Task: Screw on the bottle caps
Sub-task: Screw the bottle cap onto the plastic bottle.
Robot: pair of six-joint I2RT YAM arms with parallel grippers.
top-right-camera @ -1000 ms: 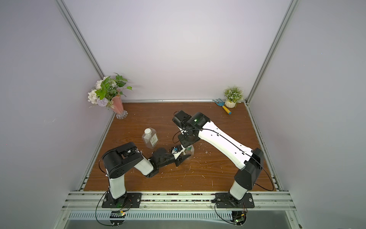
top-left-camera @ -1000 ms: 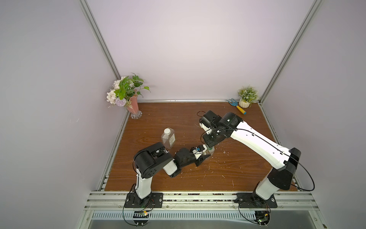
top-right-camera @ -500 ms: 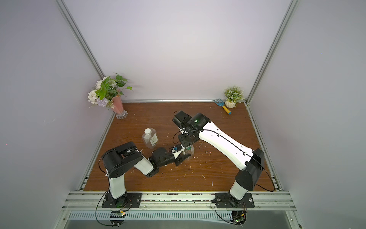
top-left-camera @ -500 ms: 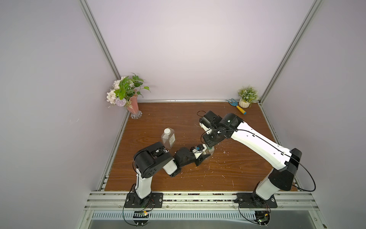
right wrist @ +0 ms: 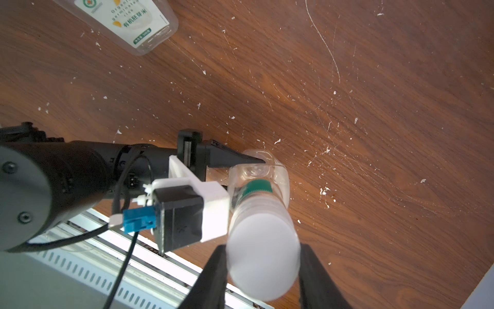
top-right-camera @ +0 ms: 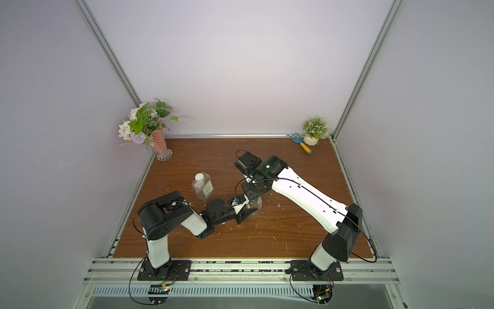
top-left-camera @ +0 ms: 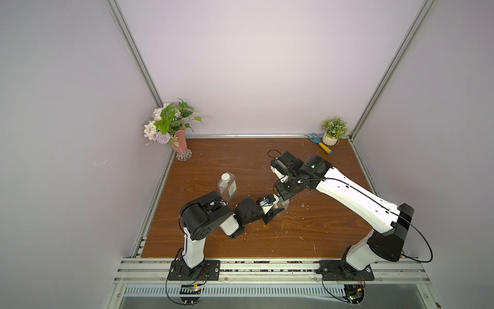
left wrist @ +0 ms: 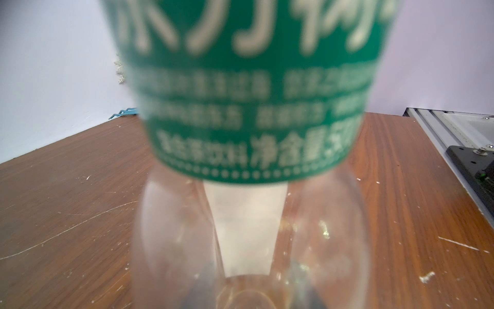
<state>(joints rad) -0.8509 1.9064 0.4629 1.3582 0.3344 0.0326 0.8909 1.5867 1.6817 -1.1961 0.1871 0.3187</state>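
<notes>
A round clear bottle (left wrist: 251, 107) with a green label stands upright near the table's middle, its base showing in both top views (top-left-camera: 285, 208) (top-right-camera: 256, 208). My left gripper (right wrist: 242, 171) is shut on its lower body, one finger (right wrist: 235, 160) against the clear base. On its neck sits a white bottle cap (right wrist: 263, 251), and my right gripper (right wrist: 263, 270) is shut on it from above, a finger (right wrist: 213, 278) on each side. The squarish bottle (top-left-camera: 227, 188) stands to the left with its white cap (top-left-camera: 226, 176) on.
A pink vase of flowers (top-left-camera: 179, 144) stands at the back left. A small potted plant (top-left-camera: 332, 132) and a blue-and-yellow garden fork (top-left-camera: 319, 143) lie at the back right. White flecks are scattered over the wooden table (top-left-camera: 320, 227). A metal rail (top-left-camera: 254, 263) runs along the front.
My right gripper's jaws have closed in on the cap. My right arm has shifted a little to the right and front; my left arm and the bottles have stayed where they were.
</notes>
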